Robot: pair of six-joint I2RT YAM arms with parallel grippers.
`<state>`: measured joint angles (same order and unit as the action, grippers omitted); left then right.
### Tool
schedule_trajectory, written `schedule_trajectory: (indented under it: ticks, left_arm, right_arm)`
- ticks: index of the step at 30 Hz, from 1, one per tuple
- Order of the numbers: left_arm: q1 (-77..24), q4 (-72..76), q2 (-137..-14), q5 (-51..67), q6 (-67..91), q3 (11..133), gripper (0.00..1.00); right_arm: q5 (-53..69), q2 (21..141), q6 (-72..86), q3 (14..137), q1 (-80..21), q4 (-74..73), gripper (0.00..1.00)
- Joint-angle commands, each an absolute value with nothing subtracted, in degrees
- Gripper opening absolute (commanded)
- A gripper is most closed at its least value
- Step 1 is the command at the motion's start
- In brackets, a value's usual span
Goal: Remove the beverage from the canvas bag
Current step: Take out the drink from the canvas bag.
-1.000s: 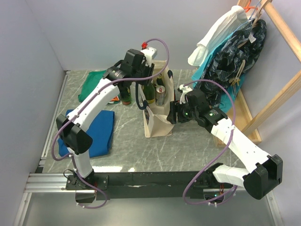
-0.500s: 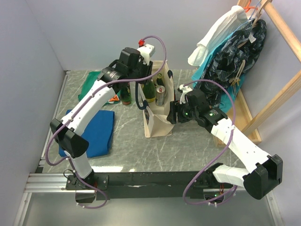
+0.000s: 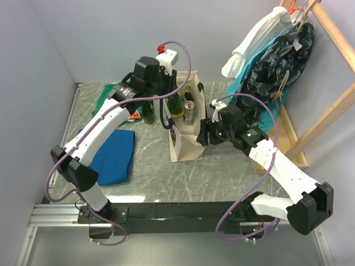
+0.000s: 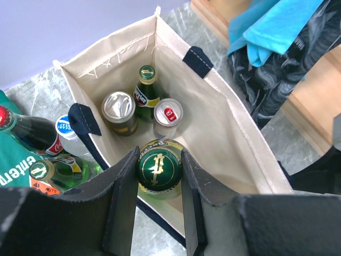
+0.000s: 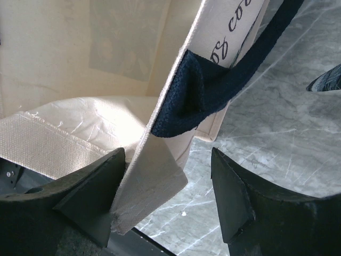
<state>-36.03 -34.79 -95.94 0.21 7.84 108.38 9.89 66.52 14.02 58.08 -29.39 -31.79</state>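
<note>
While the right gripper [image 5: 168, 157] straddles the four-o'clock wall of the cream canvas bag with navy handles [image 4: 229, 133], jaws apart and pinching nothing, seemingly to steady it, the left gripper [image 4: 158, 157] clamps a green glass bottle [image 4: 157, 169] by its cap at the mouth's nine-o'clock side.

Overhead view faces the table [image 3: 222, 172]; both close wrist views share the canvas bag [image 4: 229, 133].

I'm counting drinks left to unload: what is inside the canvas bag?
Inside the canvas bag: a green-capped bottle, a gold-topped can and a silver can. The left claw grips a second bottle; its body and the bag floor under it are covered.
</note>
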Motion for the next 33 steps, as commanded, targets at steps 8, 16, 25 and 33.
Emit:
schedule_trajectory:
  ticks: [8, 16, 25, 33]
  left_arm:
    - [-36.39, -19.08, -84.03, 0.18, 10.02, 106.00, 0.01]
    - [-36.39, -16.61, -78.41, -3.51, 9.49, 101.78, 0.01]
    - [-36.30, -14.06, -73.57, -7.20, 8.79, 97.21, 0.01]
    - [-36.39, -13.10, -70.93, -11.94, 8.52, 93.96, 0.01]
  right_arm:
    - [8.26, 65.74, 12.83, 58.18, -29.80, -34.54, 0.71]
    - [8.44, 65.57, 13.45, 58.01, -29.88, -34.36, 0.71]
    - [7.82, 64.95, 13.80, 58.27, -29.97, -34.72, 0.71]
    - [7.38, 64.86, 13.71, 58.45, -29.97, -34.89, 0.71]
